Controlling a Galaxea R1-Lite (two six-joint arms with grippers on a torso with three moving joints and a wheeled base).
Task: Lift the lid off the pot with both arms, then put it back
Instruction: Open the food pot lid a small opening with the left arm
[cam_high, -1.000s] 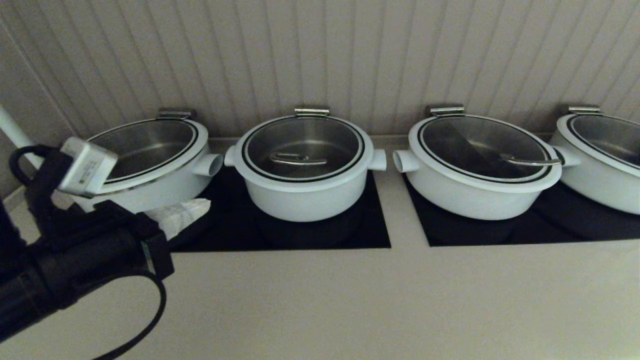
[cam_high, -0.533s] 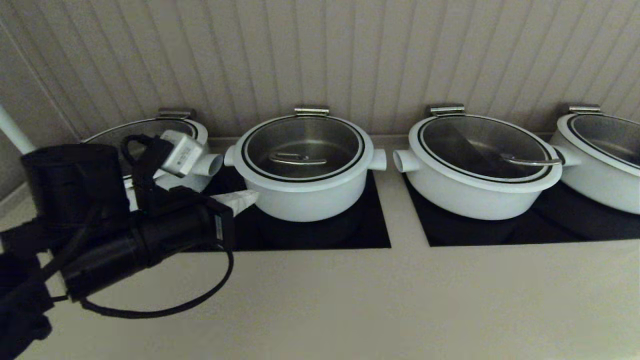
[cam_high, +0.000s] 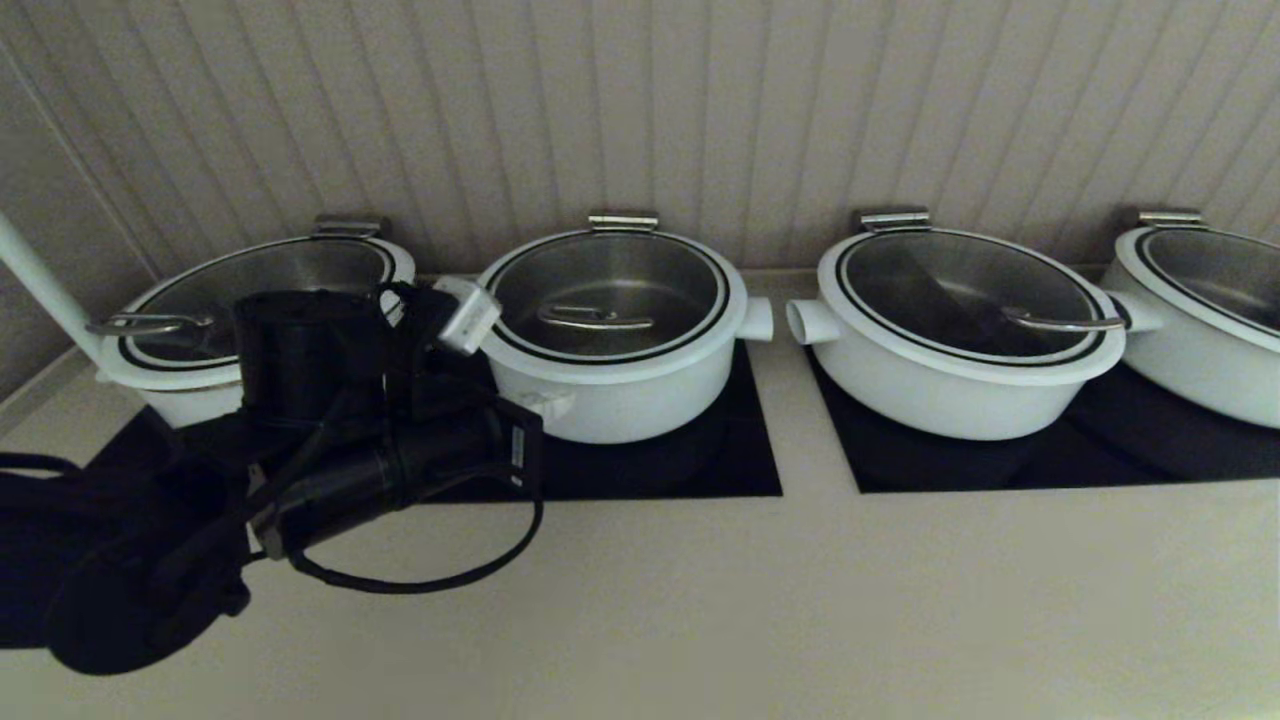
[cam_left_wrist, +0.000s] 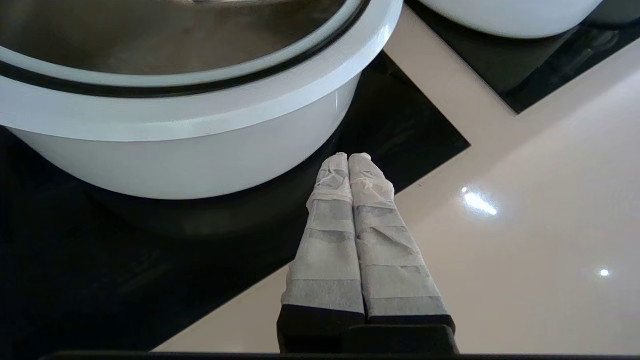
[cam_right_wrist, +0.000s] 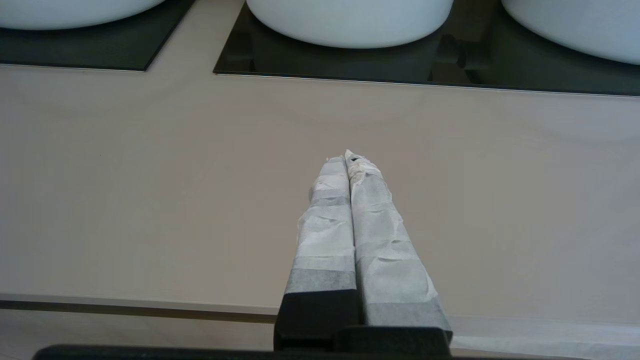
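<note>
The pot (cam_high: 620, 405) is white, wide and shallow, second from the left on a black cooktop panel. Its glass lid (cam_high: 610, 280) with the curved steel handle (cam_high: 595, 320) sits on it. My left gripper (cam_high: 545, 405) is shut and empty, its taped fingertips low against the pot's front left wall. In the left wrist view the gripper (cam_left_wrist: 348, 157) lies just below the pot's wall (cam_left_wrist: 200, 155) and the lid's glass (cam_left_wrist: 150, 40). My right gripper (cam_right_wrist: 347, 157) is shut and empty, over the beige counter near its front edge. It is out of the head view.
Another wide white pot (cam_high: 175, 405) stands left of the task pot, partly behind my left arm. Two more wide pots (cam_high: 950, 385) (cam_high: 1200, 370) stand to the right on a second black panel (cam_high: 1000, 465). A ribbed wall rises close behind. The beige counter (cam_high: 800, 600) runs along the front.
My left arm has swung to the right and forward. Its shut gripper went from in front of the leftmost pot to the task pot's front left wall.
</note>
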